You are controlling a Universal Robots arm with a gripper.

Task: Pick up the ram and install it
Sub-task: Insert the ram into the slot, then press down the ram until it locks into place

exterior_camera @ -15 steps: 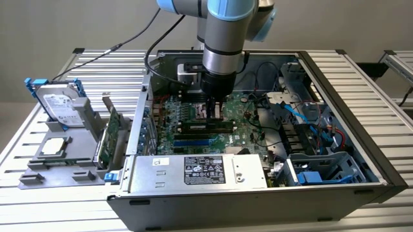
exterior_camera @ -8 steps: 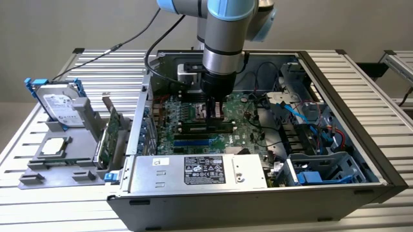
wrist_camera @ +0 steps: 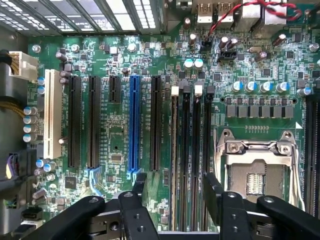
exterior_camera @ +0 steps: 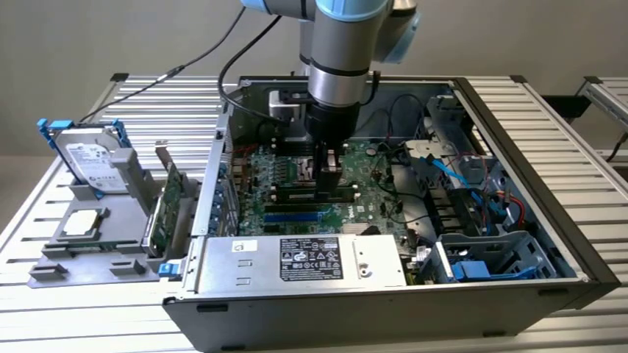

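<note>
My gripper reaches straight down into the open computer case, over the motherboard's memory slots. In the wrist view my gripper is open, and its dark fingers stand apart on either side of the memory slots. A thin green edge that looks like the ram stands edge-on in one of these slots, with a white latch at its end. Neither finger touches it. In the exterior view the fingers block the spot where it sits.
A silver hard drive with blue rails and a green expansion card stand in a grey holder at the exterior view's left. The power supply, drive cages with cables and the CPU socket surround the slots.
</note>
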